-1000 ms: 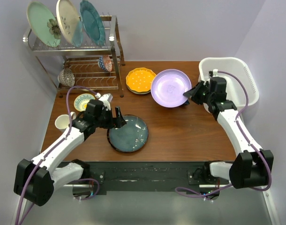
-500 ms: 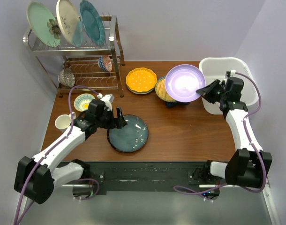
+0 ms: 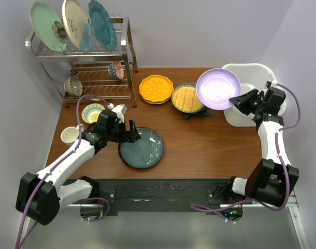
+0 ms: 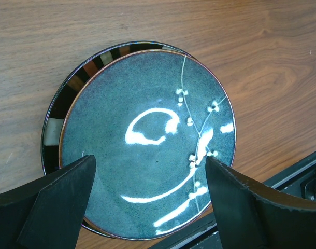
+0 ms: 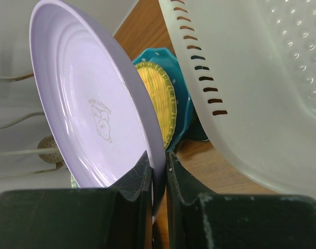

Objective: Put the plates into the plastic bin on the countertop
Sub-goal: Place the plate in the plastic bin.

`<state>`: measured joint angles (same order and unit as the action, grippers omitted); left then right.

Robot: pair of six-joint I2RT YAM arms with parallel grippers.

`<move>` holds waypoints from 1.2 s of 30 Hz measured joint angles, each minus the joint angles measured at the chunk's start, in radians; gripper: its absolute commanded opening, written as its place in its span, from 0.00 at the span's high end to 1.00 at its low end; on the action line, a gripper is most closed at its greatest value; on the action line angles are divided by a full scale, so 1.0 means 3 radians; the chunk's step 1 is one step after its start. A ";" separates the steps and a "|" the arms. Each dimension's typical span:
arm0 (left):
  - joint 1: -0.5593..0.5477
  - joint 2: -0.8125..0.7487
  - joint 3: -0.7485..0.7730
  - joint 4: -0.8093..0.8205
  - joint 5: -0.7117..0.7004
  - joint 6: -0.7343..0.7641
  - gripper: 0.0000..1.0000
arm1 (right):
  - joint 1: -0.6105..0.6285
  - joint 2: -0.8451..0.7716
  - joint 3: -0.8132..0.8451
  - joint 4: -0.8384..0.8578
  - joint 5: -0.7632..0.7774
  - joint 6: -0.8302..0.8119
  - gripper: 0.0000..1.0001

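On wood countertop (image 3: 199,148), pale walls (image 3: 199,31) | left pincer (image 4: 148,161) wide over dark plate (image 3: 142,148) | right pincer (image 5: 158,162) grips lilac plate (image 3: 216,88)

The end effector (image 5: 158,168) clamps the lilac plate (image 5: 90,104) edge-on beside the white bin (image 5: 261,93).

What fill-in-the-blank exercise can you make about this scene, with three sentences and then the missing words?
1. The right gripper pinches the lilac plate by its rim, near a slotted plastic bin of ____ colour.
2. The jaws of the left gripper stand ____ above the dark-rimmed plate.
3. On the top tier of the wire rack, ____ large plates stand upright.
Missing words: white; open; three.
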<state>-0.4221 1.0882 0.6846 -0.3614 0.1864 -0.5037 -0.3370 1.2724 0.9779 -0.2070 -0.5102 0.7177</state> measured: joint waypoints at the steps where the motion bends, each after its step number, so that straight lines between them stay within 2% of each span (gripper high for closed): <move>1: 0.0000 0.0003 0.0000 0.0000 0.0000 0.0001 0.09 | -0.0027 0.0000 -0.0003 0.0001 -0.0020 0.0003 1.00; 15: -0.0015 0.0034 -0.0001 0.0001 0.0001 0.0009 0.09 | -0.0276 0.0006 -0.0010 0.0008 -0.0022 0.0005 1.00; 36: -0.0019 0.0014 -0.0094 0.0025 -0.0003 0.0009 0.09 | -0.0528 0.0188 -0.0069 0.0202 0.0272 0.0254 1.00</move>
<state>-0.4278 1.0924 0.6563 -0.3538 0.1856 -0.5011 -0.4953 1.3289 0.9573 -0.1463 -0.4286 0.7940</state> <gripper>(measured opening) 0.910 0.124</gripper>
